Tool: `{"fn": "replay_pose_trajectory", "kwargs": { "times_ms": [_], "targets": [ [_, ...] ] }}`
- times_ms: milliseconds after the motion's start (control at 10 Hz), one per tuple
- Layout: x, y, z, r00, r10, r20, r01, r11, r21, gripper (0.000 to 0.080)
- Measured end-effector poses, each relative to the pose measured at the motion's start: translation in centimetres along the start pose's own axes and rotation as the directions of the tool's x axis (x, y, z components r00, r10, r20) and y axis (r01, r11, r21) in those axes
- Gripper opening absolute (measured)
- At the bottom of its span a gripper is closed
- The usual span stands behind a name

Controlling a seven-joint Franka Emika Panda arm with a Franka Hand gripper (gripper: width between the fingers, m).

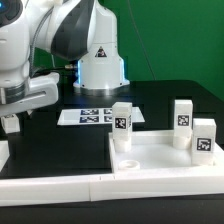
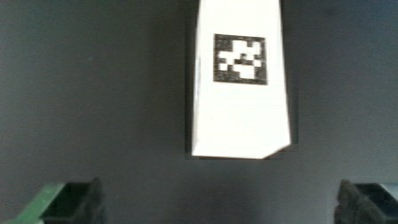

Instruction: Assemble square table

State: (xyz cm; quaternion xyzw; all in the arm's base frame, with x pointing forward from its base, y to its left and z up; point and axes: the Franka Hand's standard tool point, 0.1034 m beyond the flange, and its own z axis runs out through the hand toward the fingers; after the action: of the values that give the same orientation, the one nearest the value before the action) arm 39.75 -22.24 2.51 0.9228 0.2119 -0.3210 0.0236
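Observation:
The white square table top [image 1: 160,158] lies on the black table at the exterior view's right. Three white tagged legs stand upright on it: one at its far left corner [image 1: 122,118], one at the far right [image 1: 183,113], one nearer on the right [image 1: 204,138]. In the wrist view a fourth white leg [image 2: 240,80] lies flat on the black surface, tag facing up. My gripper [image 2: 221,200] is open and empty, its fingers [image 2: 71,202] wide apart just short of that leg's end. In the exterior view the gripper [image 1: 12,118] hangs low at the far left.
The marker board [image 1: 95,115] lies flat in front of the robot base [image 1: 100,65]. Long white border bars [image 1: 60,187] run along the table's front edge. A white piece [image 1: 3,155] shows at the exterior view's left edge.

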Motion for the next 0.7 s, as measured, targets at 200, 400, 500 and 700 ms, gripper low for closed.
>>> {"fn": "replay_pose_trajectory", "kwargs": {
  "times_ms": [200,400,500,700],
  "targets": [
    [0.0,-0.3,0.3,1.0,0.004,0.018,-0.004,1.0,0.007,0.0649],
    [-0.5,-0.9,2.0,0.994,0.036,0.099,-0.034,0.999,-0.021,0.0649],
    [-0.3,-0.8,1.8,0.995,0.03,0.093,-0.028,0.999,-0.022,0.0649],
    [-0.4,-0.7,1.8,0.995,0.03,0.094,-0.028,0.999,-0.022,0.0649]
  ]
}}
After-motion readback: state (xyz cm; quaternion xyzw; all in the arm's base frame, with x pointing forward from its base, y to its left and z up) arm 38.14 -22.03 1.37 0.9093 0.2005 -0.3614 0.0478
